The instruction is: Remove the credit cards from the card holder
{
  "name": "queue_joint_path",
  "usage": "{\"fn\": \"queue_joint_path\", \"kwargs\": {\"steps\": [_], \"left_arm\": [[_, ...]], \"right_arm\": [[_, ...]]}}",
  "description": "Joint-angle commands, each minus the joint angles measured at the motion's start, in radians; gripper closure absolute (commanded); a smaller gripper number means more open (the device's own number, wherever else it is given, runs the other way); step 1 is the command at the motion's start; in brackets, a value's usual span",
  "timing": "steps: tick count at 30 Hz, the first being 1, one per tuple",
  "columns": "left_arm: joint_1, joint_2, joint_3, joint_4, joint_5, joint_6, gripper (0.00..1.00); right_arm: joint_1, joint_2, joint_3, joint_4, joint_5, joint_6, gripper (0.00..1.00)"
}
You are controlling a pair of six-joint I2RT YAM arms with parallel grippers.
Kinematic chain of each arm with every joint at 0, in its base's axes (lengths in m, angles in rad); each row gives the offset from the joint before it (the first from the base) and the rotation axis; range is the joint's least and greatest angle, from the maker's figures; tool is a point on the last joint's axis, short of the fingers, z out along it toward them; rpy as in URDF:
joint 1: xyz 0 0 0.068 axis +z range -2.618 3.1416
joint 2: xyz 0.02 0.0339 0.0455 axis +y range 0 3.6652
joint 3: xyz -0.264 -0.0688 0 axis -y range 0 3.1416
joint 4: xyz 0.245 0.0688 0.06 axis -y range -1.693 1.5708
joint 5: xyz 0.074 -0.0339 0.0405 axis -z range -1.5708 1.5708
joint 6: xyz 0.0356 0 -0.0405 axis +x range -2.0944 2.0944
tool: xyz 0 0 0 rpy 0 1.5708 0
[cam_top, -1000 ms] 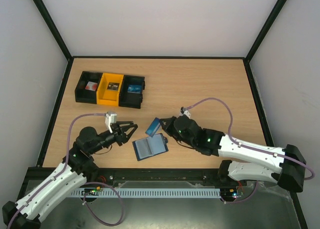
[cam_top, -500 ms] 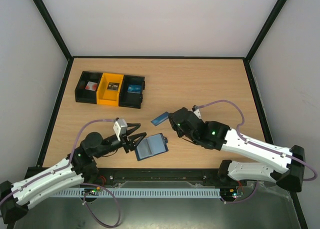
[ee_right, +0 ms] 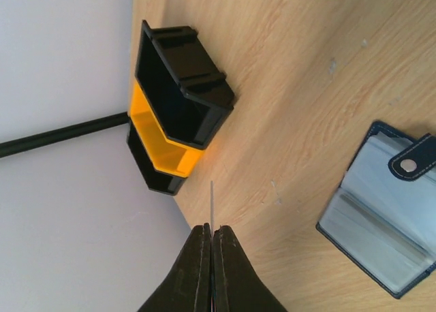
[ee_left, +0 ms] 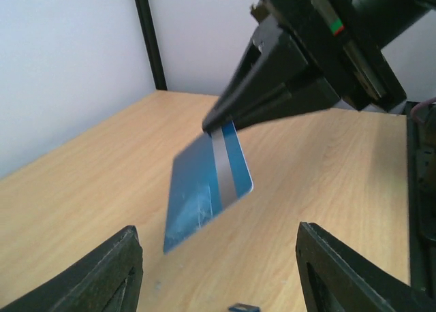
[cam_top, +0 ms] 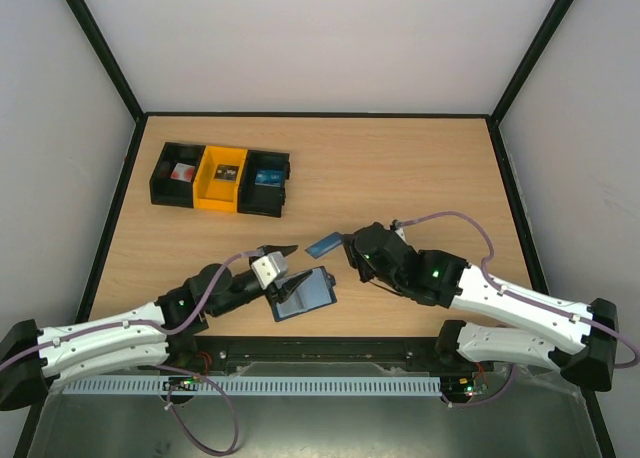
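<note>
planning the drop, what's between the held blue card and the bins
Only bare tabletop between the blue card and the bins, seen in the top view.

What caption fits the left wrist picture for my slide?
The right end effector pinches a blue credit card above the wooden table, framed by the open left end effector.

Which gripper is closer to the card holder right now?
Left. The left gripper sits open at the left edge of the holder; the right gripper is farther back and to the right, shut on a card.
</note>
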Motion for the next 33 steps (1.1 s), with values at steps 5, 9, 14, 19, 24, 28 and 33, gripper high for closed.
{"fn": "queue_joint_path", "kwargs": {"steps": [5,9,14,19,24,28,33], "left_arm": [[-0.012,0.012,0.005,0.120,0.034,0.195,0.37],[-0.013,0.038,0.010,0.108,0.066,0.236,0.37],[-0.012,0.066,0.005,0.115,0.065,0.273,0.40],[-0.012,0.095,0.007,0.121,0.038,0.303,0.45],[-0.012,0.124,0.010,0.141,0.006,0.328,0.64],[-0.012,0.138,0.015,0.160,-0.007,0.331,0.71],[-0.014,0.151,0.035,0.137,-0.028,0.346,0.84]], "right_arm": [[-0.004,-0.028,-0.085,0.116,-0.062,0.042,0.98],[-0.004,-0.025,-0.090,0.108,-0.068,0.043,0.98],[-0.004,-0.037,-0.103,0.117,-0.047,0.056,0.98],[-0.004,-0.036,-0.097,0.136,-0.059,0.041,0.98],[-0.004,-0.029,-0.104,0.168,-0.081,0.023,0.98],[-0.004,-0.025,-0.121,0.197,-0.115,0.011,0.98],[-0.004,-0.040,-0.148,0.220,-0.124,0.010,0.98]]}}
